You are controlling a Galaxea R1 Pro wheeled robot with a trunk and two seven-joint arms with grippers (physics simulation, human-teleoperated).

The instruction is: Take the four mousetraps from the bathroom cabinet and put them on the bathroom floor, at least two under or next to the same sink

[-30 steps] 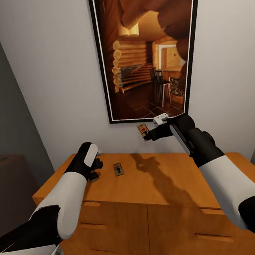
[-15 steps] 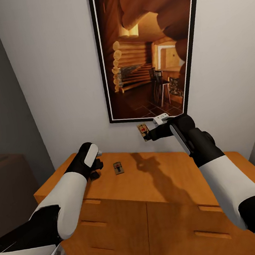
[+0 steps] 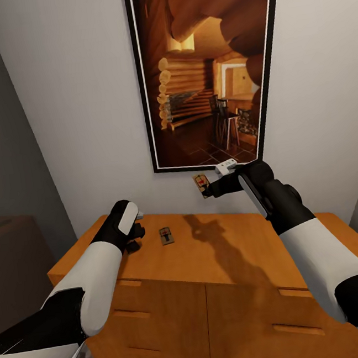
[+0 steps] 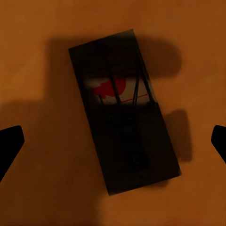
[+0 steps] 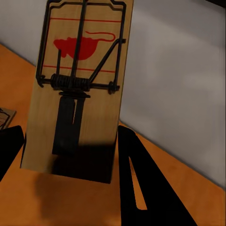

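- Left end effector (image 3: 131,239) hovers spread over a shadowed flat brown wooden mousetrap (image 4: 123,110) on the orange-brown wooden cabinet surface (image 3: 220,252), apparently lined up for a grasp.
- Another small mousetrap (image 3: 166,236) lies just right.
- Right end effector (image 3: 209,188) pinches a third mousetrap (image 5: 80,89) aloft near the wall, likely for carrying.

arms: glossy white shells, black joints | wrists: black with white panels | hands: black fingers
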